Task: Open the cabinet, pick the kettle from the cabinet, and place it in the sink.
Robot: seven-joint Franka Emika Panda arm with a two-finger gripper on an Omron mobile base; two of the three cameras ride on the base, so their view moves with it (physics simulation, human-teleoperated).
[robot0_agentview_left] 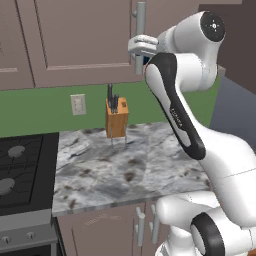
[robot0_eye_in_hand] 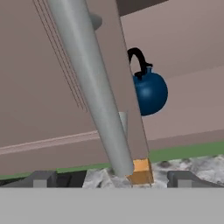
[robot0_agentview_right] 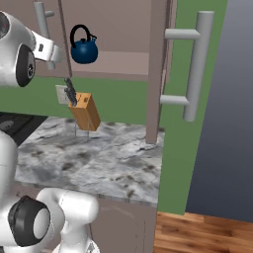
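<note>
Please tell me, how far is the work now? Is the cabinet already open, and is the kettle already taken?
Done: the right door of the cabinet stands swung open, so the kettle shows on its shelf. In hand: the open gripper sits at the left door's handle, holding nothing. Left: the left door looks shut; the kettle must be grasped, lifted out and carried to the sink.

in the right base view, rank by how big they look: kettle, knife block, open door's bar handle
1. Bar handle, largest, though it is nearest the camera.
2. Knife block.
3. Kettle, slightly smaller than the block; it sits farther back.
</note>
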